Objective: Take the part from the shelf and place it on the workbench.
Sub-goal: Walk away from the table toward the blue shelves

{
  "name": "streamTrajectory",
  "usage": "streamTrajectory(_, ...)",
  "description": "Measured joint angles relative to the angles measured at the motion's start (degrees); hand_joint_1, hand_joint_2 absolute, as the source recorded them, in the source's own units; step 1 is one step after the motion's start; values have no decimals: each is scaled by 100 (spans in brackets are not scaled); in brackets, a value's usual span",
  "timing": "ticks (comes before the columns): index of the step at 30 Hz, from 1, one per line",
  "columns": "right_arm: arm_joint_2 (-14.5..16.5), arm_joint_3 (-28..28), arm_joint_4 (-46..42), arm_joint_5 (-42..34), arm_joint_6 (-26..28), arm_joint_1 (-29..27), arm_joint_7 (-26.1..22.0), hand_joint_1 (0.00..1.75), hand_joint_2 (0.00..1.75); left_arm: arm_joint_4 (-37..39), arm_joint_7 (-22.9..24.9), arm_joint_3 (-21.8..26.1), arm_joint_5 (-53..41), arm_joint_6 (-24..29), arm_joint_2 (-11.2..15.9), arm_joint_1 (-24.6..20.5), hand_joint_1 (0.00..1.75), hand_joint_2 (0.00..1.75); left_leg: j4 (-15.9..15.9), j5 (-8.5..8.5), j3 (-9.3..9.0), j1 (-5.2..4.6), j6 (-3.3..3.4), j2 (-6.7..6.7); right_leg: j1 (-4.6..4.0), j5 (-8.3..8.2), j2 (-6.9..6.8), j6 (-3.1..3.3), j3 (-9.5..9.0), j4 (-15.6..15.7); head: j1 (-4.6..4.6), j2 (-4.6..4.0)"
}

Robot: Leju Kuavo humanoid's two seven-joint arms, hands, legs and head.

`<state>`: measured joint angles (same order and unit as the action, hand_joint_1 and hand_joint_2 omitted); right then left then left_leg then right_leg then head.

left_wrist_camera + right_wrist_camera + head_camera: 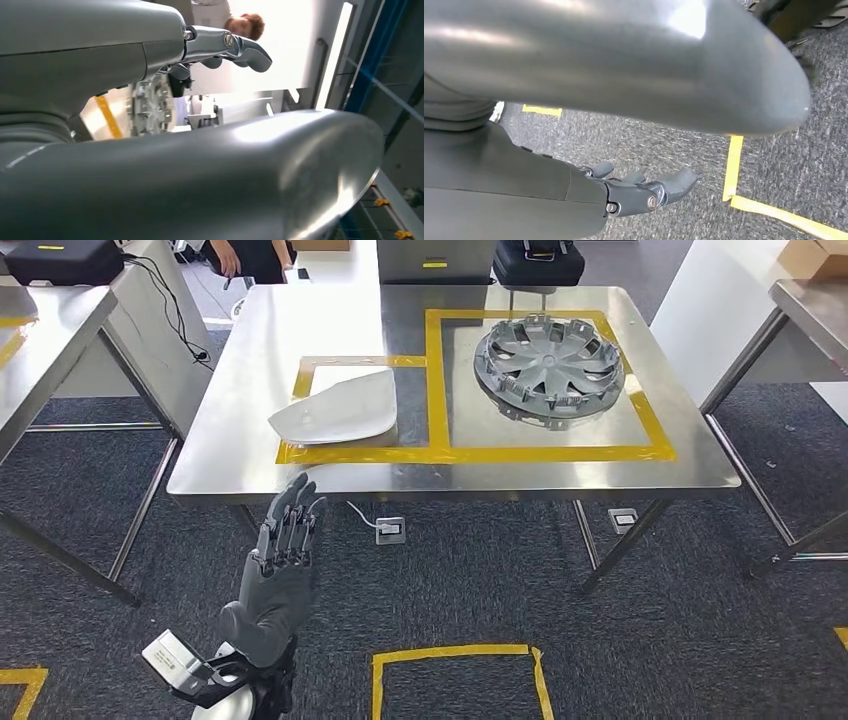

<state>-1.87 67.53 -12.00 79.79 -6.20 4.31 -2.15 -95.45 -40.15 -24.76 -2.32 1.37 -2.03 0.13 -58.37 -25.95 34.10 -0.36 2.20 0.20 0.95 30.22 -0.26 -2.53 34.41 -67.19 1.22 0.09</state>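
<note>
A white curved shell part [335,410] lies on the steel workbench [250,470], inside the small yellow-taped box at its left. A grey wheel cover [549,365] lies flat in the larger taped box to the right, and it also appears as a wheel cover [150,105] past the left thumb in the left wrist view. My left hand [280,570] is raised in front of the bench's near edge, below the white part, fingers straight and holding nothing. My right hand [634,192] hangs over the carpet, fingers out, holding nothing.
Steel tables stand to the left [40,330] and right [810,300]. Black cases [60,260] [538,262] sit at the back, and a person [250,255] stands behind the bench. A yellow taped square [460,680] marks the carpet; floor sockets [390,530] lie under the bench.
</note>
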Motion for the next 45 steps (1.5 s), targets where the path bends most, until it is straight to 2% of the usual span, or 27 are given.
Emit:
streamTrajectory(2, -9, 1, -1, -7, 6, 2, -36, 0, 0, 24, 1, 2, -94, 73, 43, 124, 0, 0, -36, 63, 73, -5, -53, 1, -40, -13, 19, 76, -492, 747, 1, 0)
streamTrajectory(3, -13, 1, -2, -9, 14, 0, -50, 0, 0, 90, 2, 3, -150, 133, 56, 165, 0, 0, -36, 99, 87, -3, -85, 2, -62, 35, 28, 112, -598, 941, -1, 0)
streamTrajectory(6, -10, 1, -1, -8, 46, -1, -83, 0, 0, 478, 6, 20, -270, 339, 90, 268, 0, 0, -18, 156, 122, -1, -192, -8, -63, -68, 25, 226, -563, 1031, -9, -1)
streamTrajectory(8, -2, 1, 1, -2, 50, 17, -89, 0, 0, 791, 6, 49, -307, 453, 122, 338, 0, 0, -283, -168, 238, 5, -255, -19, -29, -197, 8, 308, -449, 1063, 11, -1)
streamTrajectory(10, 8, 1, 1, -1, 43, 24, -90, 0, 0, 1172, 7, 82, -324, 554, 158, 417, 0, 0, -928, -710, 410, 28, -307, -22, -29, -314, 1, 345, -301, 1059, 34, 0)
streamTrajectory(11, 14, 1, 1, -3, 37, 22, -90, 0, 0, 1389, 9, 102, -326, 608, 178, 470, 0, 0, -1271, -876, 470, 38, -329, -22, -29, -374, 0, 346, -220, 1052, 40, 0)
streamTrajectory(12, 22, 1, 1, -6, 31, 16, -90, 0, 0, 1610, 10, 123, -322, 659, 196, 520, 0, 0, -1506, -906, 471, 46, -345, -21, -30, -433, -2, 341, -133, 1040, 43, 0)
streamTrajectory(13, 27, 1, 1, -10, 26, 8, -90, 0, 0, 1831, 11, 141, -309, 708, 211, 558, 0, 0, -1573, -808, 395, 54, -352, -21, -30, -491, -6, 331, -44, 1024, 46, 0)
streamTrajectory(15, 40, 2, 1, -37, 22, -6, -89, 0, 0, 2316, 13, 173, -324, 776, 230, 571, 0, 0, -1108, -478, -42, 64, -343, -21, -28, -596, -17, 298, 120, 980, 51, 0)
streamTrajectory(17, 51, 7, 1, -76, 35, -13, -89, 0, 0, 2854, 13, 245, -428, 774, 219, 529, 0, 0, -286, -484, -614, 54, -299, -30, -36, -691, -19, 247, 211, 949, 52, 0)
streamTrajectory(19, 61, 17, 1, -103, 50, -16, -93, 0, 0, 3469, 12, 343, -495, 753, 199, 440, 0, 0, 142, -614, -850, 26, -234, -43, -38, -788, -19, 177, 212, 964, 47, 0)
streamTrajectory(21, 68, 42, 1, -120, 55, -29, -97, 0, 0, 4173, 8, 421, -479, 765, 180, 300, 0, 0, 181, -526, -777, 11, -144, -37, -16, -867, -15, 94, 217, 997, 48, -1)
streamTrajectory(22, 71, 61, 1, -130, 56, -39, -96, 0, 0, 4545, 13, 455, -462, 779, 165, 212, 0, 0, 184, -460, -714, 12, -91, -27, -4, -793, -7, 61, 259, 957, 45, -1)
streamTrajectory(23, 76, 81, 1, -144, 59, -52, -96, 0, 0, 4933, 22, 493, -442, 794, 149, 120, 0, 0, 195, -380, -636, 21, -46, -17, 2, -595, 1, 33, 326, 822, 33, -1)
streamTrajectory(24, 81, 99, 1, -158, 65, -59, -97, 0, 0, 5339, 55, 533, -412, 805, 132, 24, 0, 0, 199, -297, -543, 30, -16, -6, 8, -278, 9, 14, 412, 559, 14, -1)
streamTrajectory(26, 87, 127, 1, -182, 80, -63, -102, 0, 0, 6124, 228, 632, -336, 775, 121, -111, 0, 0, 189, -141, -343, 23, 4, 11, 4, 339, 16, -13, 578, -192, -20, 0)
streamTrajectory(27, 88, 137, 1, -189, 90, -64, -104, 0, 0, 6474, 345, 684, -300, 740, 120, -149, 0, 0, 176, -66, -242, 19, 2, 24, 4, 455, 16, -18, 604, -532, -26, -1)
streamTrajectory(29, 89, 149, 1, -193, 104, -69, -104, 0, 0, 7010, 591, 772, -244, 649, 125, -175, 0, 0, 129, 67, -36, 16, -16, 45, 4, 244, 17, -12, 432, -756, -31, -1)
streamTrajectory(31, 89, 151, 0, -190, 107, -66, -104, 0, 0, 7392, 829, 842, -194, 556, 124, -178, 0, 0, 63, 179, 156, 16, -48, 53, -3, -9, 23, 30, -136, -196, -34, 0)
streamTrajectory(33, 88, 152, 0, -181, 105, -48, -103, 0, 0, 7689, 1080, 909, -131, 497, 119, -178, 0, 0, 12, 283, 263, 9, -104, 54, -35, 140, 29, 101, -787, 703, -36, 0)
streamTrajectory(35, 91, 152, 1, -168, 97, -39, -95, 0, 0, 7924, 1336, 977, -66, 478, 115, -176, 0, 0, 20, 397, 286, 14, -175, 54, -78, 285, 24, 170, -1010, 1119, -39, 0)
streamTrajectory(37, 98, 151, 2, -141, 82, -43, -85, 0, 0, 8115, 1605, 1045, -4, 464, 114, -153, 0, 0, 22, 407, 323, 32, -251, 40, -71, 178, 1, 255, -909, 1128, -46, 0)
streamTrajectory(38, 101, 150, 2, -124, 74, -43, -80, 0, 0, 8185, 1735, 1074, 20, 455, 113, -134, 0, 0, -72, 254, 372, 39, -290, 26, -60, 102, -10, 303, -839, 1134, -38, 0)
streamTrajectory(41, 109, 150, 3, -80, 48, -40, -73, 0, 0, 8323, 2060, 1153, 89, 358, 99, -112, 0, 0, -974, -618, 597, 59, -389, 0, -50, -128, -35, 372, -564, 1132, 3, -1)
streamTrajectory(42, 112, 150, 3, -70, 37, -40, -71, 0, 0, 8353, 2145, 1179, 117, 310, 92, -116, 0, 0, -1327, -763, 635, 62, -411, 0, -51, -199, -43, 369, -467, 1125, 7, -2)
streamTrajectory(43, 116, 150, 3, -57, 27, -39, -69, 0, 0, 8377, 2215, 1201, 143, 266, 84, -119, 0, 0, -1566, -746, 614, 66, -423, 0, -51, -266, -51, 360, -366, 1114, 9, -1)
streamTrajectory(45, 126, 147, 3, -27, 5, -38, -80, 0, 0, 8413, 2354, 1239, 173, 204, 75, -122, 0, 0, -1511, -399, 316, 78, -424, 0, -50, -390, -62, 330, -164, 1077, 14, -1)
